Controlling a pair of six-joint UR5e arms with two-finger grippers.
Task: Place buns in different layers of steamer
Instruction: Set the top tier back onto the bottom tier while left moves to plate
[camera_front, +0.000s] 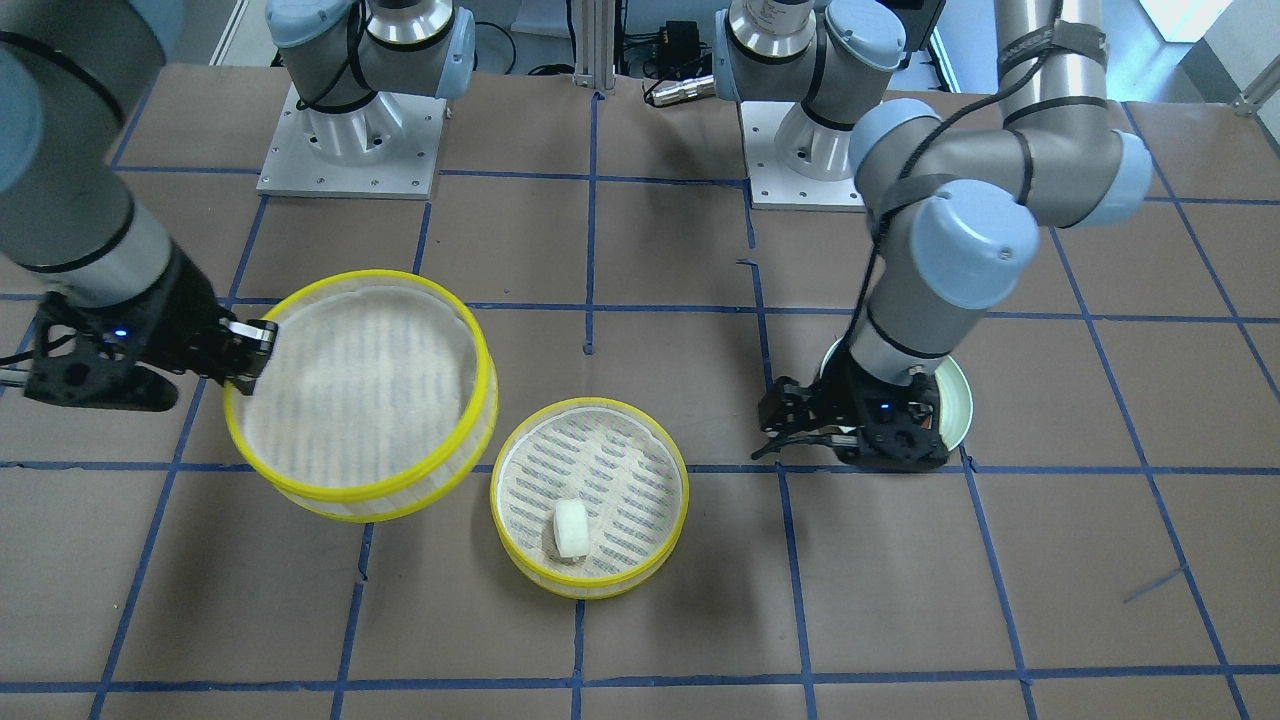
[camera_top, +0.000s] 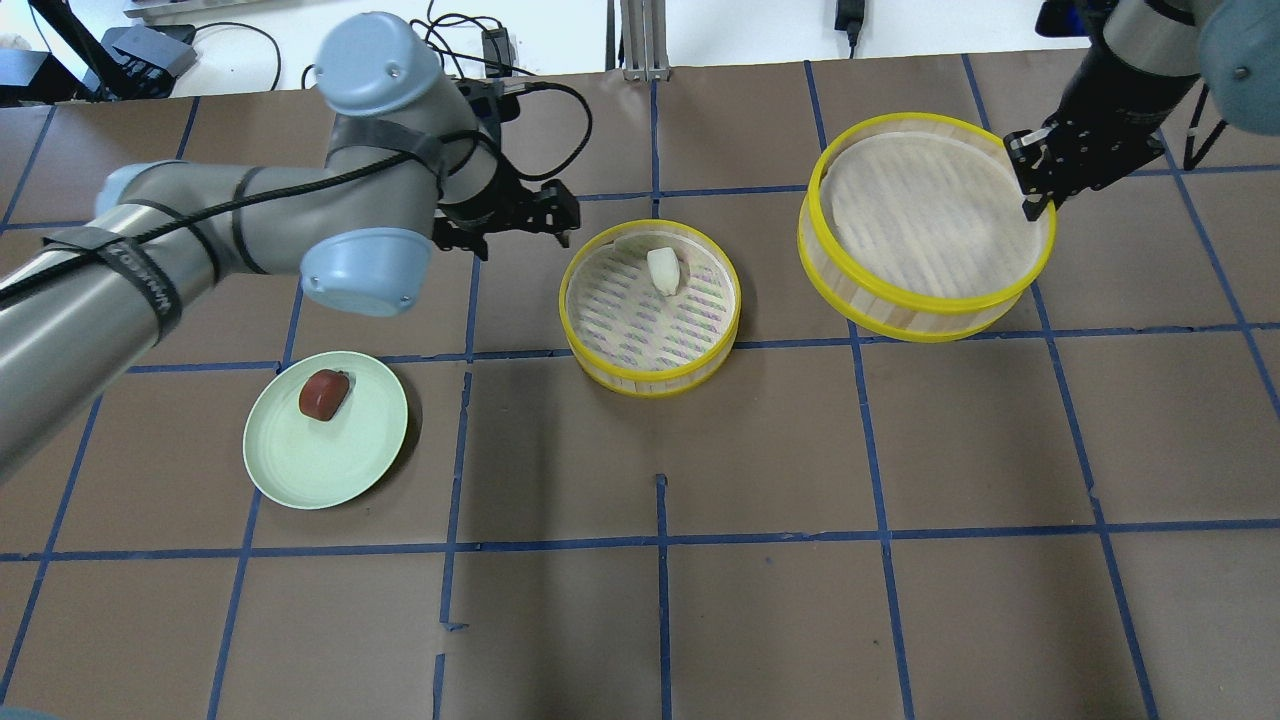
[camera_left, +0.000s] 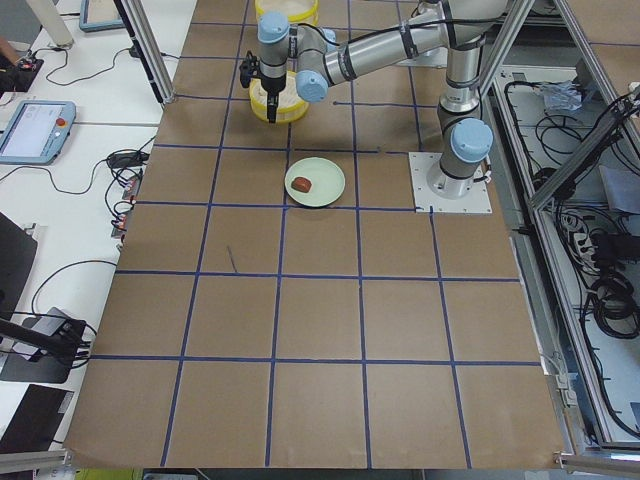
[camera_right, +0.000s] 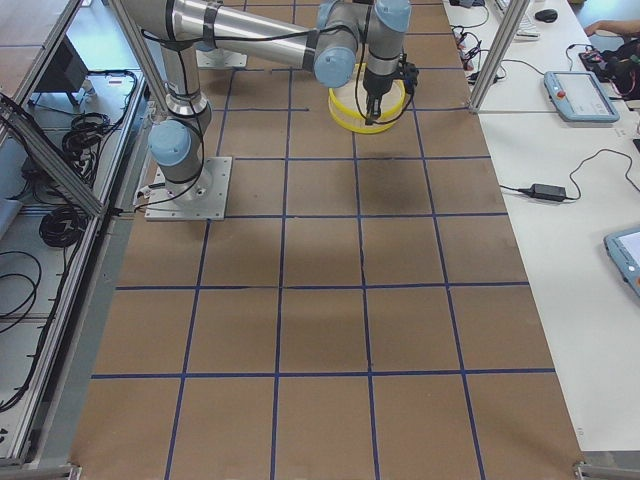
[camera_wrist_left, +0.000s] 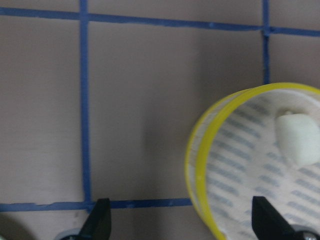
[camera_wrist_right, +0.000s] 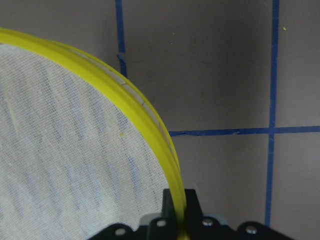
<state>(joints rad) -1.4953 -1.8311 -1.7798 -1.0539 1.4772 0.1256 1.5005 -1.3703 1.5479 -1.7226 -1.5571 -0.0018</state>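
Note:
A yellow-rimmed steamer tray (camera_top: 650, 378) stands mid-table with the white bun (camera_top: 663, 270) inside near its far rim; both show in the front view (camera_front: 571, 528). The dark reddish-brown bun (camera_top: 323, 394) lies on the pale green plate (camera_top: 330, 460). My left gripper (camera_top: 520, 235) is open and empty, hovering just left of that tray; in the left wrist view (camera_wrist_left: 182, 220) its jaws stand wide apart. My right gripper (camera_top: 1035, 185) is shut on the rim of the second steamer tray (camera_top: 925, 310), which looks tilted and raised. The right wrist view shows the fingers (camera_wrist_right: 192, 205) pinching the yellow rim.
The brown table (camera_top: 760, 600) carries a blue tape grid. The arm bases (camera_front: 350, 150) stand at the robot's side. In the front view my left arm covers most of the green plate (camera_front: 955, 400) and hides the dark bun.

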